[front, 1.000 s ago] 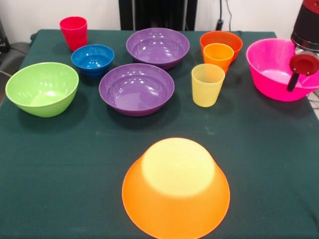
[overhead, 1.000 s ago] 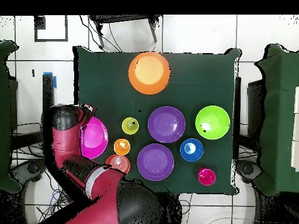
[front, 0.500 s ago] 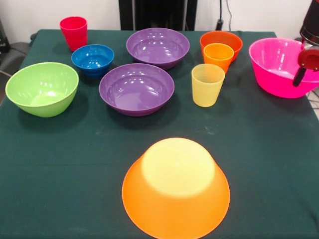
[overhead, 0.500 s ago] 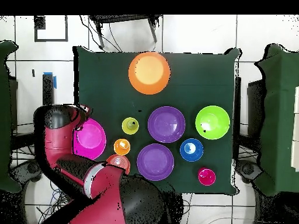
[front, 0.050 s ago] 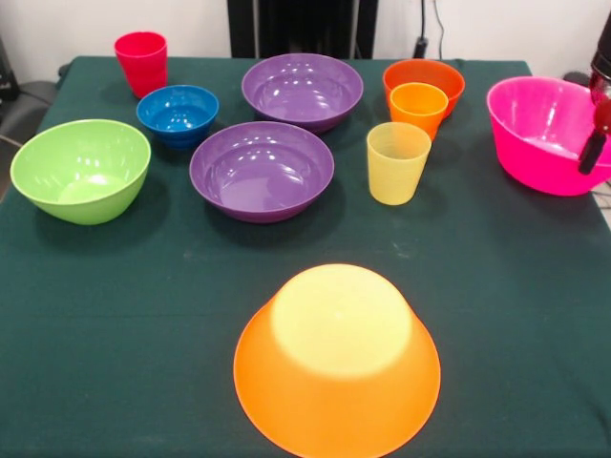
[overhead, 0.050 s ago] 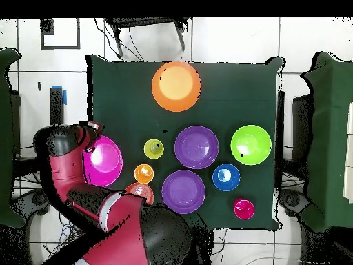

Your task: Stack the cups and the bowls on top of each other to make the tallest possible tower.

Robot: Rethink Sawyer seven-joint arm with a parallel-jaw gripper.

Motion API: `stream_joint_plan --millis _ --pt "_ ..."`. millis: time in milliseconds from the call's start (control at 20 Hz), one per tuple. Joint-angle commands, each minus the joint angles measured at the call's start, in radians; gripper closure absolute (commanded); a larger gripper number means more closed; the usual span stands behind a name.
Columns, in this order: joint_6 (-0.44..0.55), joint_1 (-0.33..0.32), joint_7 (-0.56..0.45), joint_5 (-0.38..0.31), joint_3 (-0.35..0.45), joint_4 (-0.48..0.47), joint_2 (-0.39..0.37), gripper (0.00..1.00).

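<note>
The large orange bowl (front, 0.050 s ago: 337,363) lies upside down near the front edge, on its own. At the right edge the large pink bowl (front, 0.050 s ago: 539,129) stands upright, and my gripper (front, 0.050 s ago: 594,143) is shut on its right rim, one black finger showing outside. In the overhead view the arm covers the gripper (overhead, 0.050 s ago: 86,134) beside that pink bowl (overhead, 0.050 s ago: 103,157). Two purple bowls (front, 0.050 s ago: 262,170) (front, 0.050 s ago: 302,89), the lime green bowl (front, 0.050 s ago: 80,169) and the small blue bowl (front, 0.050 s ago: 178,113) stand upright and apart. The yellow cup (front, 0.050 s ago: 397,162), orange cup (front, 0.050 s ago: 418,107) and red cup (front, 0.050 s ago: 141,62) stand upright. The red-orange bowl (front, 0.050 s ago: 425,76) is behind the orange cup.
The dark green cloth (front, 0.050 s ago: 124,315) covers the table. The pink bowl sits close to the table's right edge. My arm's red bulk (overhead, 0.050 s ago: 131,228) overhangs the table's corner in the overhead view and hides part of the red-orange bowl (overhead, 0.050 s ago: 138,192).
My gripper has moved toward the table's right edge in the front view, and the pink bowl has slid that way with it. All other bowls and cups stayed put.
</note>
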Motion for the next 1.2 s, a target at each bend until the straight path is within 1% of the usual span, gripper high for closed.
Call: stream_joint_plan --millis 50,250,400,500,650,900,1050,1200 --pt "0.015 0.006 -0.176 -0.092 -0.082 0.021 0.074 1.0" --pt "0.025 -0.013 -0.21 -0.174 -0.123 0.015 0.088 1.0" --pt "0.024 -0.029 -0.254 -0.211 -0.143 0.001 0.094 1.0" --pt "0.026 -0.038 -0.279 -0.222 -0.15 -0.002 0.095 1.0" --pt "0.027 -0.04 -0.29 -0.244 -0.163 -0.012 0.1 1.0" --pt "0.04 -0.048 -0.321 -0.254 -0.162 -0.027 0.094 1.0" --pt "0.034 -0.062 -0.373 -0.234 -0.151 -0.038 0.084 1.0" --pt "0.023 -0.082 -0.446 -0.208 -0.138 -0.053 0.079 1.0"
